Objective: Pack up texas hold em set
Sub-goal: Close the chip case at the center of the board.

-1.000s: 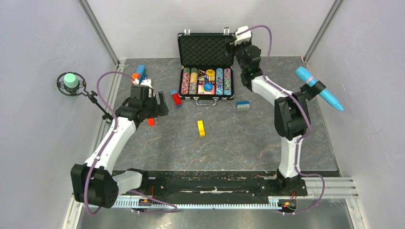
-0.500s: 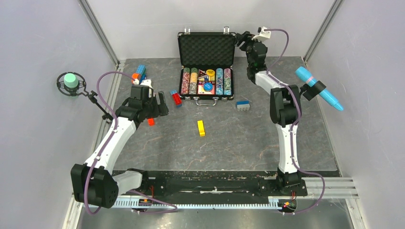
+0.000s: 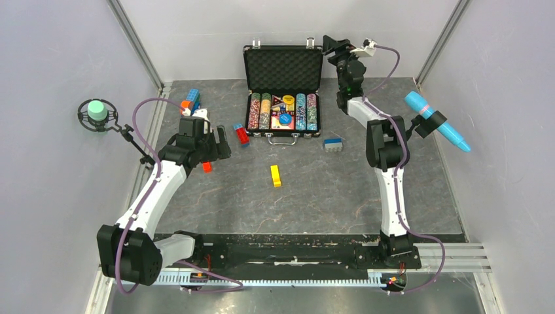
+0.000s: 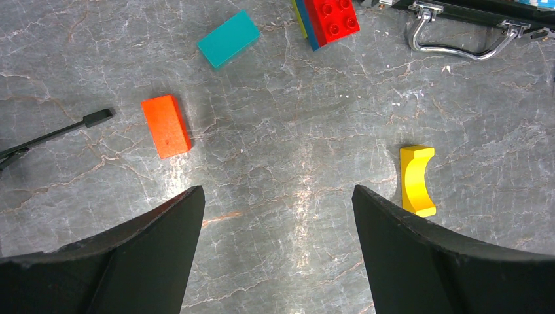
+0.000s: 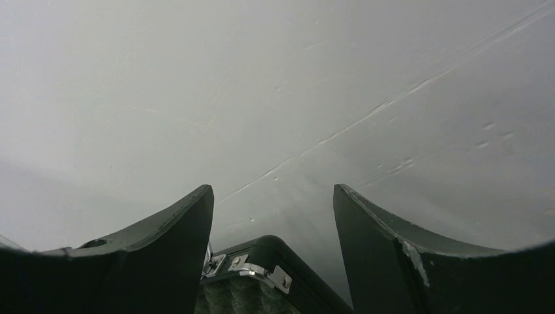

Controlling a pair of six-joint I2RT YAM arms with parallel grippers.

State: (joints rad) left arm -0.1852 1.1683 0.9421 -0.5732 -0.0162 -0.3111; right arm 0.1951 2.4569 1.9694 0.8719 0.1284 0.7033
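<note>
Overhead: the black briefcase (image 3: 283,65) sits open at the far middle of the marbled grey table (image 3: 314,196), its egg-crate foam lid upright.

Left wrist: the left gripper (image 4: 276,196) is spread wide, with the silver handle (image 4: 458,46) well away at upper right.

Right wrist: the right gripper (image 5: 273,190) is spread apart, and the lid's metal-latched corner (image 5: 275,261) lies just below, between the fingers.

Left arm (image 3: 156,188) bent, centre left, black left gripper (image 3: 220,142) wide apart; right arm (image 3: 391,190) outstretched, upper centre, right gripper (image 3: 332,47) parted.
</note>
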